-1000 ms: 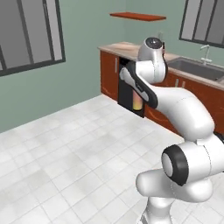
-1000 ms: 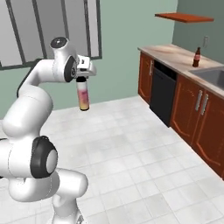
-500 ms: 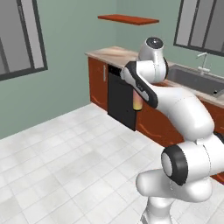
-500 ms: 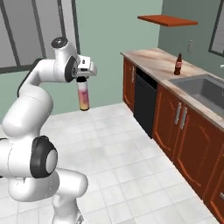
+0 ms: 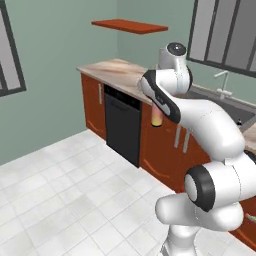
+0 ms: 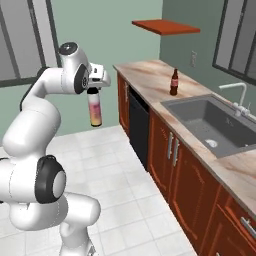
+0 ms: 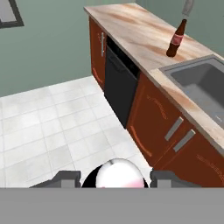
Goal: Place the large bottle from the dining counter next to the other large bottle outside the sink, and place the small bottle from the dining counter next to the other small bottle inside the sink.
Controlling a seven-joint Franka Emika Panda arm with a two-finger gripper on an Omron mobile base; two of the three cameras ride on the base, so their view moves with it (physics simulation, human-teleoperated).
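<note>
Base has driven closer since a second ago: sink [image 6: 215, 125] and other large bottle [image 6: 174, 82] on the table [image 6: 145, 75] now loom nearer. Hand [image 6: 93, 90] grips the large bottle [image 6: 94, 111], hanging over the floor, left of the table; placing comes next.

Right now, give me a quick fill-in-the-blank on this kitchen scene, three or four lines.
1. The end effector is shut on the large bottle at its ____.
2. The large bottle hangs over the ____, not the worktop.
3. The other large bottle stands upright ____ the sink.
4. The other large bottle's label is ____.

Missing: cap end; floor; outside; red
</note>
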